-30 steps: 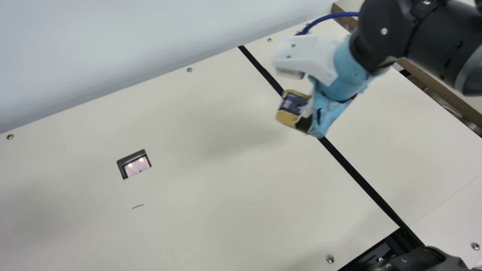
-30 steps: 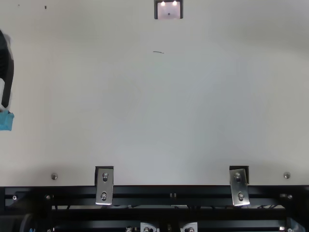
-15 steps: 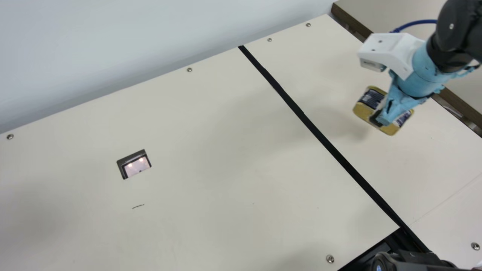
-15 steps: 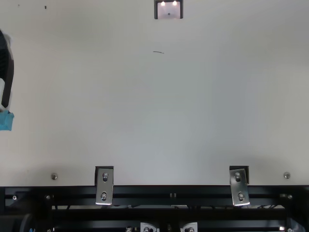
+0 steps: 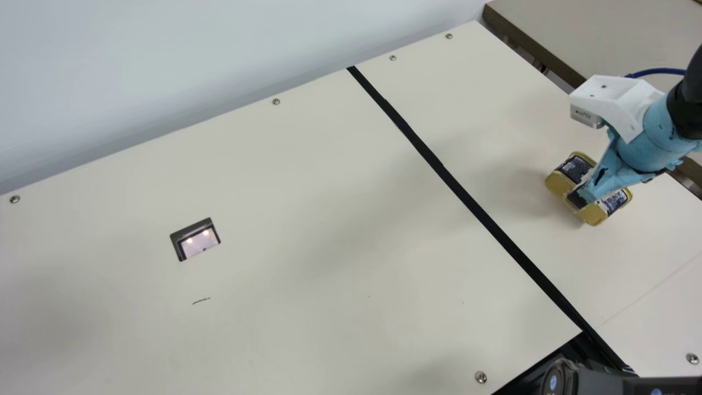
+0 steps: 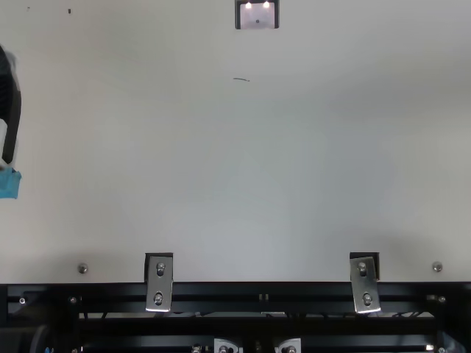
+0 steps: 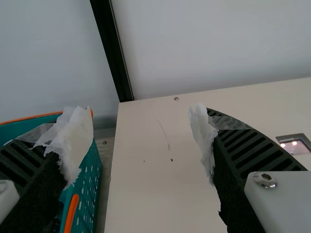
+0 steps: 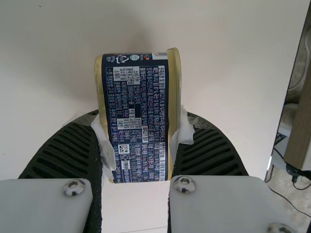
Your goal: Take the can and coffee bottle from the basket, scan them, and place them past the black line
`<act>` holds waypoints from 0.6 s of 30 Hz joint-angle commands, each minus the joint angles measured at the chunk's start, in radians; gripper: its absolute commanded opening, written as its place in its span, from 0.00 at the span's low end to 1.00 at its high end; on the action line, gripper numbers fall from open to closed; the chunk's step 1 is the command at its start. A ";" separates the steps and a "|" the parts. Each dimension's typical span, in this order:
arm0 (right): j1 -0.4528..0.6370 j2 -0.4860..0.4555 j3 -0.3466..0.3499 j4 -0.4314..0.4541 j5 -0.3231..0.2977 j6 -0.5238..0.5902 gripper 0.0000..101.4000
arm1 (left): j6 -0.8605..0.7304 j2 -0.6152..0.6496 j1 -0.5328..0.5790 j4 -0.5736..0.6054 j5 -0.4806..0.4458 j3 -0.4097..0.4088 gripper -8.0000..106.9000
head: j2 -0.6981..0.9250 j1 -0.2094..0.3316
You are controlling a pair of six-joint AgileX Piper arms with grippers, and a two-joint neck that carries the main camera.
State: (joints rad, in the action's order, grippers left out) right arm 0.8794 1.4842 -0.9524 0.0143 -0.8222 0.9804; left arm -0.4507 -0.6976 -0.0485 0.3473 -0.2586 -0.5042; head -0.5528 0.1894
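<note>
Okay, so the big change for us is the can (image 5: 560, 184): a second ago it was up over the black line (image 5: 469, 199) in the main view, and now it's carried right across and sits lower, on the far side near the tabletop's edge. The last bit of travel looks smaller than the jump before it, so we'd guess the carry is about done and the set-down is the step in hand.

Our right gripper (image 8: 141, 127) has it pinched by both gold ends, with the blue printed side facing the wrist camera. We can't tell if the can already touches the tabletop (image 5: 329, 263) or hangs just above it. Either way, it's not let go, so we wouldn't call it placed yet. Next up, we'd ease it down flat and spread the fingers evenly; opening early could let it drop or tip, and the torn white padding might snag and drag it a bit.

Meanwhile our left arm (image 6: 10, 110) hasn't budged in the top view. Its gripper (image 7: 141, 126) is wide apart with nothing between the fingers, and the teal basket (image 7: 90, 189) is close by. The scanner window (image 5: 198, 243) is lit, but we can't tell from here whether the scan registered. Same with the coffee bottle: no idea if its turn has come, so that's worth checking after the release.
</note>
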 commanded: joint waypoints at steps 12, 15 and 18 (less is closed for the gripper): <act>0.017 -0.052 -0.021 -0.163 0.014 0.074 1.00 | 0.000 0.000 0.000 0.000 0.000 0.000 0.85 | -0.013 0.022; 0.005 -0.082 -0.058 -0.233 -0.013 0.092 1.00 | 0.000 0.000 0.000 0.000 0.000 0.000 0.85 | -0.013 0.022; -0.013 -0.116 -0.096 -0.306 -0.053 0.099 1.00 | 0.000 0.000 0.000 0.000 0.000 0.000 0.85 | -0.013 0.022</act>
State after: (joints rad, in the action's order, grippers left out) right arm 0.8735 1.3820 -1.0300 -0.2362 -0.8535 1.0791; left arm -0.4507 -0.6976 -0.0485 0.3473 -0.2586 -0.5042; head -0.5579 0.1894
